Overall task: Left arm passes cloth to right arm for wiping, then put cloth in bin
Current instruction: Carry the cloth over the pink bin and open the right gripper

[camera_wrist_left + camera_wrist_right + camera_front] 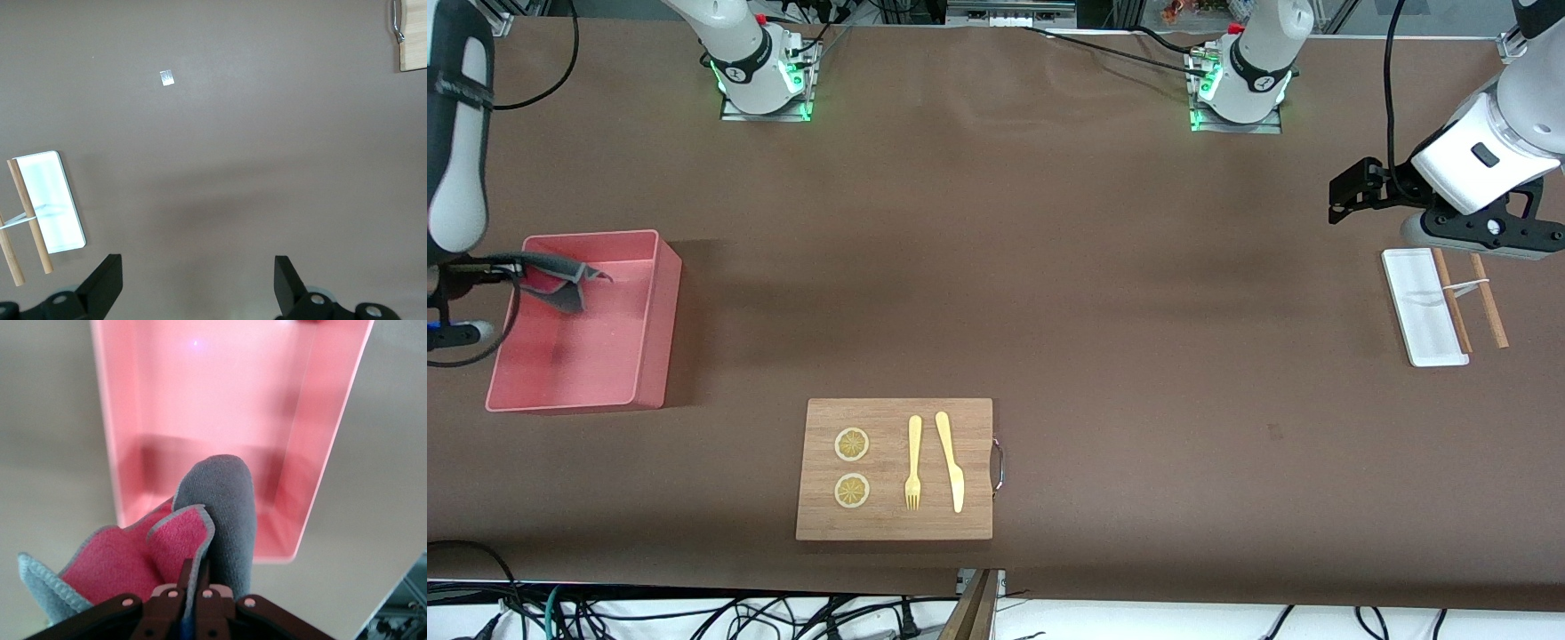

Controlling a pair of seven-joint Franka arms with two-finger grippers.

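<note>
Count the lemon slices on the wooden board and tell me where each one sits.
2. Both lie on the wooden board, toward the right arm's end of it, beside the fork. One lemon slice is farther from the front camera; the other lemon slice is nearer. None appear hidden.

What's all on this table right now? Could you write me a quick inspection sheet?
Surface: brown table.
Job's things: grey and pink cloth hangs over the pink bin.
Clutter: wooden board with two lemon slices, fork, knife; small white board with wooden legs.
Grippers: right gripper shut on the cloth; left gripper open, waiting above the white board.
Cables: along the table edges.
Surroundings: two more white robot arms and equipment at the back edge.
</note>
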